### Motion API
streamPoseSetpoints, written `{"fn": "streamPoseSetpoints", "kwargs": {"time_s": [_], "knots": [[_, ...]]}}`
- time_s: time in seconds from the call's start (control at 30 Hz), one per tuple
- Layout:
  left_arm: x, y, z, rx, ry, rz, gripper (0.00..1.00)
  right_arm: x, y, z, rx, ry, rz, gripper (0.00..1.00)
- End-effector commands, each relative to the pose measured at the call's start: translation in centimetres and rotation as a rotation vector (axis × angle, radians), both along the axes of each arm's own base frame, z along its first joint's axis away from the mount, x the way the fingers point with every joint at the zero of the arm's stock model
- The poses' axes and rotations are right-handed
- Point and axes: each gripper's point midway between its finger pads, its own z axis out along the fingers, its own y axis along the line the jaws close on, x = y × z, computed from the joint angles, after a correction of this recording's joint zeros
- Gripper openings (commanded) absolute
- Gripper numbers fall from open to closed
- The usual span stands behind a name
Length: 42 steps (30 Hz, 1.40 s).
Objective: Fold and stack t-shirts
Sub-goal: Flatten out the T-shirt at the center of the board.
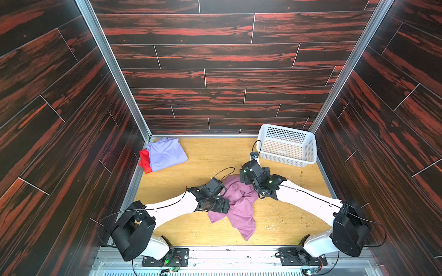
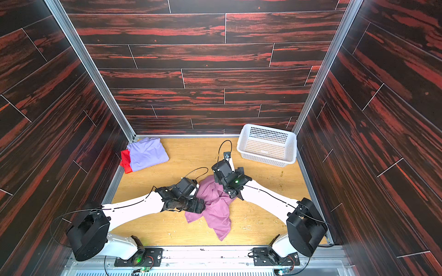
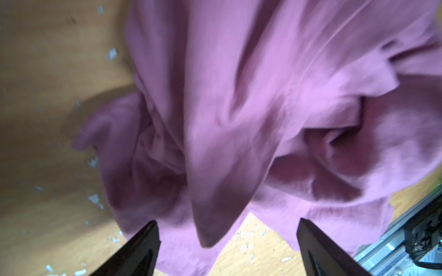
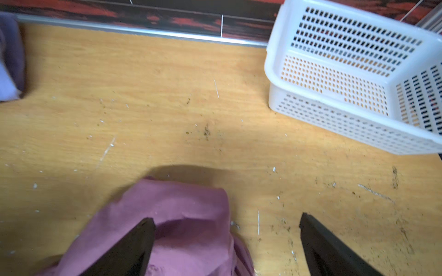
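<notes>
Pink-mauve t-shirt (image 1: 239, 205) lies crumpled in a twisted heap on the wooden surface (image 1: 205, 155), at its middle and toward the near edge, with one long tail trailing nearer. It is not spread flat, and no lettering shows.

The left tool (image 3: 227, 223) hangs low at the heap's left side, fingers spread wide with a hanging fold in front of them, pinching nothing. The right tool (image 4: 226, 218) sits over the heap's far right end, also spread; one finger is over cloth, the other over bare wood.

The step in hand looks like flattening this shirt before any fold. To do it well, each tool should probably take one clear edge, a hem corner or a shoulder, rather than bite into the bunched middle, where several layers would come up together. Then draw the two grips apart and lay the cloth down smooth.

In the far left corner a folded lavender t-shirt (image 1: 167, 154) rests on a red t-shirt (image 1: 145, 160), well apart from the heap. A white basket (image 1: 284, 159) stands at the far right.
</notes>
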Motion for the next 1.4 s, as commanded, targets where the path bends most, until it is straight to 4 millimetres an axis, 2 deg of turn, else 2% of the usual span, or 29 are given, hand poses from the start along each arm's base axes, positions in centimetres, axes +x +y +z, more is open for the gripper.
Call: {"fn": "streamPoseSetpoints", "kwargs": {"time_s": [0.0, 0.13, 0.2, 0.27, 0.37, 0.4, 0.43, 0.63, 0.83, 0.9, 1.0, 1.1, 1.17, 1.23, 1.27, 1.37], "knots": [[-0.2, 1.0, -1.1, 0.051, 0.016, 0.026, 0.90, -0.6, -0.9, 0.6, 0.034, -0.012, -0.035, 0.98], [0.9, 0.8, -2.1, 0.107, 0.001, 0.012, 0.77, -1.3, -1.0, -0.8, 0.038, 0.021, -0.021, 0.97], [1.4, 0.5, -2.0, 0.117, -0.010, 0.000, 0.65, -1.6, -1.4, -1.5, 0.032, 0.031, -0.027, 0.97], [1.9, 0.2, -1.9, 0.118, -0.019, -0.011, 0.48, -1.9, -1.8, -2.2, 0.021, 0.040, -0.032, 0.97], [2.5, 0.0, -1.3, 0.133, -0.038, -0.025, 0.11, -2.4, -1.9, -3.8, 0.018, 0.076, -0.027, 0.97], [2.6, 0.1, -1.2, 0.143, -0.041, -0.026, 0.03, -2.6, -1.7, -4.3, 0.024, 0.089, -0.020, 0.97], [2.8, 0.1, -0.9, 0.152, -0.050, -0.029, 0.00, -2.8, -1.5, -4.9, 0.037, 0.104, -0.009, 0.97], [3.5, 0.3, 0.3, 0.179, -0.085, -0.040, 0.00, -3.3, 0.0, -8.6, 0.081, 0.168, 0.034, 0.95], [3.6, 0.5, 0.9, 0.182, -0.095, -0.036, 0.00, -3.0, 1.4, -10.2, 0.097, 0.196, 0.071, 0.90], [3.6, 0.7, 1.0, 0.185, -0.104, -0.031, 0.00, -3.0, 1.4, -10.8, 0.088, 0.199, 0.075, 0.81], [3.8, 0.9, 1.5, 0.196, -0.123, -0.027, 0.00, -2.8, 1.8, -11.4, 0.076, 0.204, 0.091, 0.43], [4.6, 1.4, 2.7, 0.226, -0.167, -0.021, 0.00, -1.9, 2.1, -10.3, 0.064, 0.171, 0.092, 0.00], [4.9, 2.5, 4.0, 0.283, -0.200, -0.017, 0.00, -1.1, 1.9, -8.2, 0.046, 0.116, 0.077, 0.00], [6.1, 3.1, 6.8, 0.308, -0.288, 0.005, 0.00, 0.1, 1.6, -4.4, 0.031, 0.022, 0.056, 0.00], [6.8, 3.5, 8.4, 0.319, -0.334, 0.030, 0.00, 0.6, 1.4, -2.6, 0.025, -0.023, 0.047, 0.00], [8.6, 4.3, 14.5, 0.311, -0.505, 0.082, 0.00, 1.7, 0.7, 4.6, 0.035, -0.183, 0.016, 0.00]]}}
